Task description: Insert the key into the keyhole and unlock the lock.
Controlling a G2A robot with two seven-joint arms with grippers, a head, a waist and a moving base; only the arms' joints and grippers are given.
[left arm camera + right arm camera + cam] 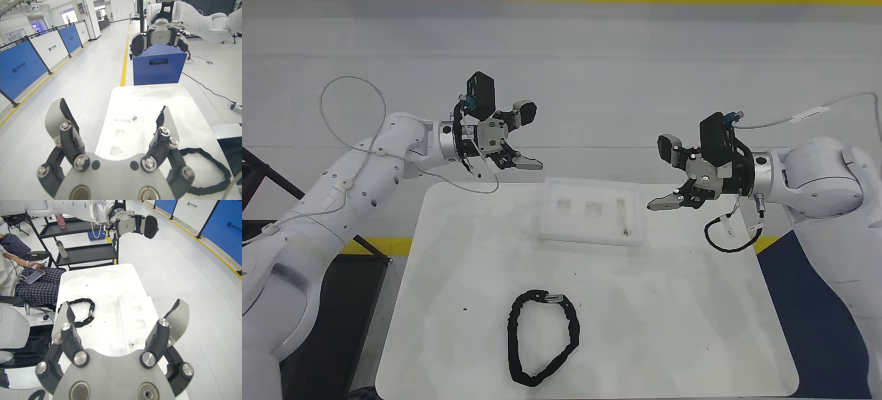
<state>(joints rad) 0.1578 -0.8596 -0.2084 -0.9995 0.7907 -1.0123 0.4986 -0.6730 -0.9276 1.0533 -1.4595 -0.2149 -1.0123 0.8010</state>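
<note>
At upper left and right of the top view, we hold left gripper [529,137] and right gripper [662,175] spread apart and empty, seemingly poised for the small silver key [627,232] on the white foam tray [582,234], above the black sleeved chain lock [542,337].

The key [627,232] is a mere speck on the foam tray [587,233], its shape too small to tell. The keyhole in the chain lock [542,338] cannot be made out. The left gripper [113,105] and the right gripper [122,302] each cover part of the lock's loop in their own wrist views.
</note>
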